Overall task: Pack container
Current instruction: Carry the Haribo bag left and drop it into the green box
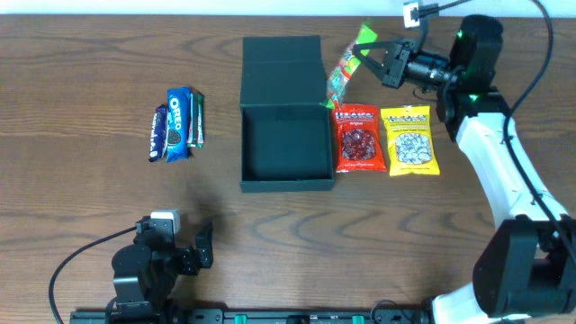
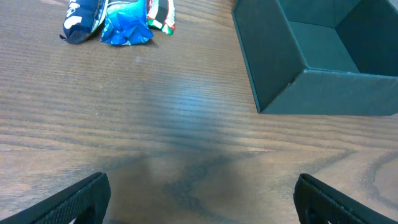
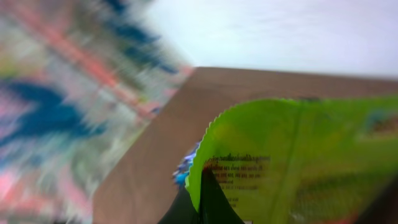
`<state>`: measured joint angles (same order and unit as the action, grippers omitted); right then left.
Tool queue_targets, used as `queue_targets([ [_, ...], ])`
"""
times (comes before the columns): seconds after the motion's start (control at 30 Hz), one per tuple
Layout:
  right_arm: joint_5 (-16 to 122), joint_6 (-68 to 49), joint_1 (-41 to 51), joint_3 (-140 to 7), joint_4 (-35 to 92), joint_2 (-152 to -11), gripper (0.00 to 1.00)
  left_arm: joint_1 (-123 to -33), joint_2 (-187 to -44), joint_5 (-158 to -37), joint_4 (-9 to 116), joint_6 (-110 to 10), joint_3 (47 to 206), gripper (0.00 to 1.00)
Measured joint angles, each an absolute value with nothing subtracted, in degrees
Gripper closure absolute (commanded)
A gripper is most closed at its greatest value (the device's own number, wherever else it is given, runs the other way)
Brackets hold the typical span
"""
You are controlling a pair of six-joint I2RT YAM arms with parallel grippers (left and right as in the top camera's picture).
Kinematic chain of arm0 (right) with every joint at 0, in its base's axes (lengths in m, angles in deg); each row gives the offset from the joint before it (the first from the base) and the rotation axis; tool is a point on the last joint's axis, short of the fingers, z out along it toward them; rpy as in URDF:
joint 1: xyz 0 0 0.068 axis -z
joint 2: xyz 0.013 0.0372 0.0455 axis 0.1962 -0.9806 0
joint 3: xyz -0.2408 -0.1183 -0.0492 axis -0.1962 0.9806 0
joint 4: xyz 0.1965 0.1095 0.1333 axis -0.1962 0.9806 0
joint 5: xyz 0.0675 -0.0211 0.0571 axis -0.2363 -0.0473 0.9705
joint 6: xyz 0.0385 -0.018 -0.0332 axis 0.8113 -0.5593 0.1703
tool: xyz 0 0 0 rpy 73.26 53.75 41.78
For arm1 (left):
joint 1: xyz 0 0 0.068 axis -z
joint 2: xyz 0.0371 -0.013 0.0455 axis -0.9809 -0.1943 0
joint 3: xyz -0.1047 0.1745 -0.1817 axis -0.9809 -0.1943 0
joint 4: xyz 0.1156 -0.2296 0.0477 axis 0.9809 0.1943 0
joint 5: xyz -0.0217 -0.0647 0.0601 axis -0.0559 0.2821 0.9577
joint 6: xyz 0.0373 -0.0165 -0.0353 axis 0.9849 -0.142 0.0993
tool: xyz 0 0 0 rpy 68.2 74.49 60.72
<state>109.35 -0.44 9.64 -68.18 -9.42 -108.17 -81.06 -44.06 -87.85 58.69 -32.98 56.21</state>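
The dark teal-green container (image 1: 286,144) stands open in the table's middle, its flap lid (image 1: 282,58) laid back behind it; its near corner shows in the left wrist view (image 2: 311,62). My right gripper (image 1: 371,56) is shut on a green and red snack packet (image 1: 346,70), held in the air by the container's back right corner. The packet fills the lower right of the right wrist view (image 3: 298,155). My left gripper (image 1: 200,245) is open and empty, low at the table's front left (image 2: 199,199).
A red packet (image 1: 360,137) and a yellow packet (image 1: 410,139) lie right of the container. Blue Oreo packets (image 1: 177,123) lie to its left, also in the left wrist view (image 2: 121,22). A cable runs along the front left.
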Motion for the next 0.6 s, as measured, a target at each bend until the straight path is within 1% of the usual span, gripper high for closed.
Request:
queue_targets([
  [0.1, 118.20, -5.34, 7.43, -68.74, -9.73, -107.95, 0.99, -81.06, -44.06, -87.85, 58.69, -32.98, 56.21, 0.05],
  [0.23, 125.07, -9.71, 2.89, -68.74, -9.59, -107.95, 0.99, -81.06, -44.06, -87.85, 58.69, -33.00, 56.21, 0.05],
  [0.47, 130.03, -13.49, -5.68, -68.74, -9.70, -110.72, 0.99, -81.06, -44.06, -87.85, 58.69, -32.98, 56.21, 0.05],
  [0.6, 130.60, -14.01, -6.97, -68.74, -9.59, -115.66, 0.99, -81.06, -44.06, -87.85, 58.69, -33.00, 56.21, 0.05],
])
